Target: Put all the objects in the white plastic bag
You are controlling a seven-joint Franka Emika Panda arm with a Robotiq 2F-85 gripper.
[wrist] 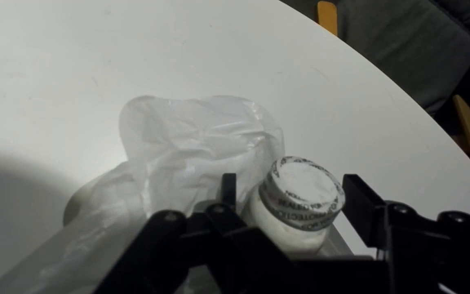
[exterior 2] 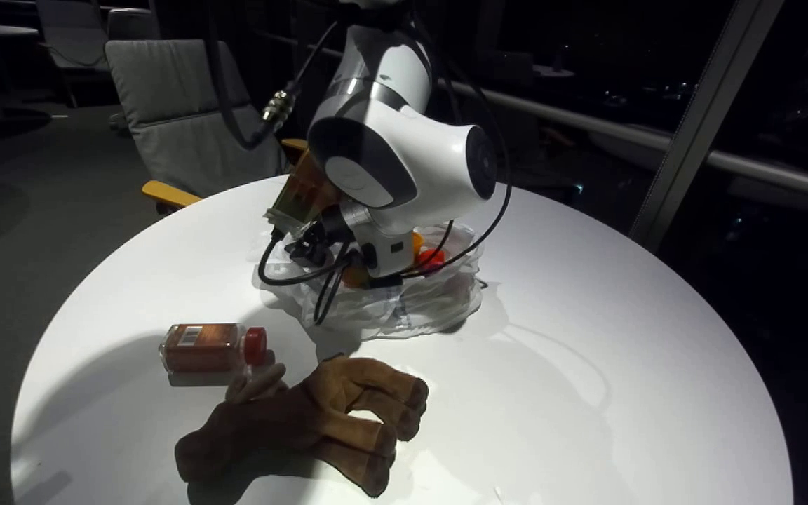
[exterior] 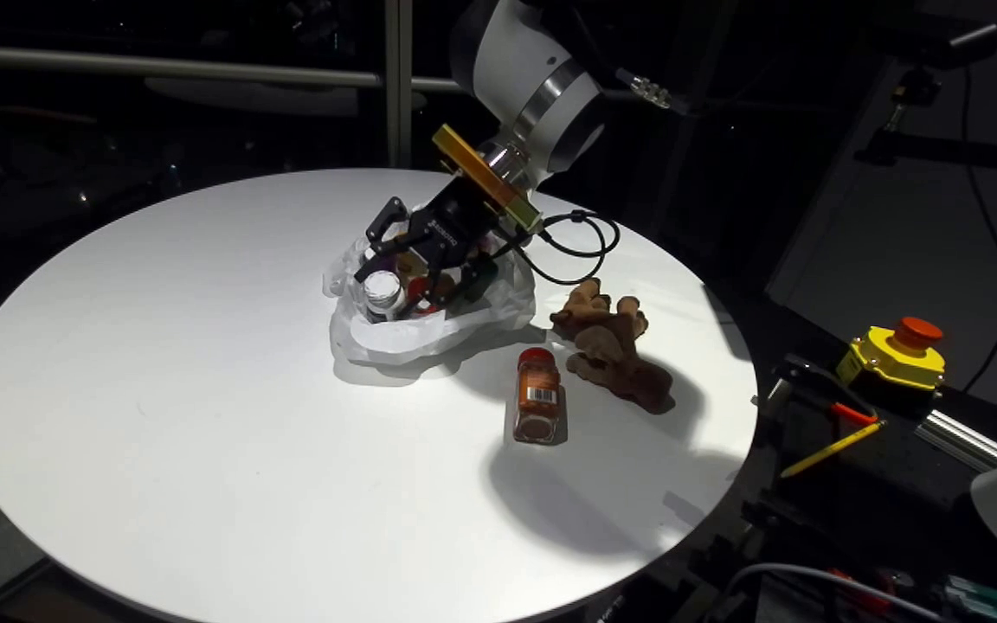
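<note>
The white plastic bag (exterior: pixel 429 337) (exterior 2: pixel 404 315) lies crumpled on the round table with its mouth spread. My gripper (wrist: pixel 290 179) is over it, jaws apart around a white bottle (exterior: pixel 382 294) (wrist: pixel 286 232) with a sealed cap. A gap shows between the cap and the left finger (wrist: pixel 229 192); the right finger (wrist: pixel 359 208) sits close to the cap, contact unclear. Red and orange things (exterior 2: pixel 431 259) show inside the bag, partly hidden by the arm. Outside it lie a red-capped spice jar (exterior: pixel 537 398) (exterior 2: pixel 204 348) and a brown plush figure (exterior: pixel 607 342) (exterior 2: pixel 313 414).
The white table (exterior: pixel 204 415) has a round edge. A grey chair (exterior 2: pixel 172 112) with wooden armrests stands beyond it. Cables loop from the wrist close above the bag. A yellow box with a red button (exterior: pixel 897 359) is beside the table.
</note>
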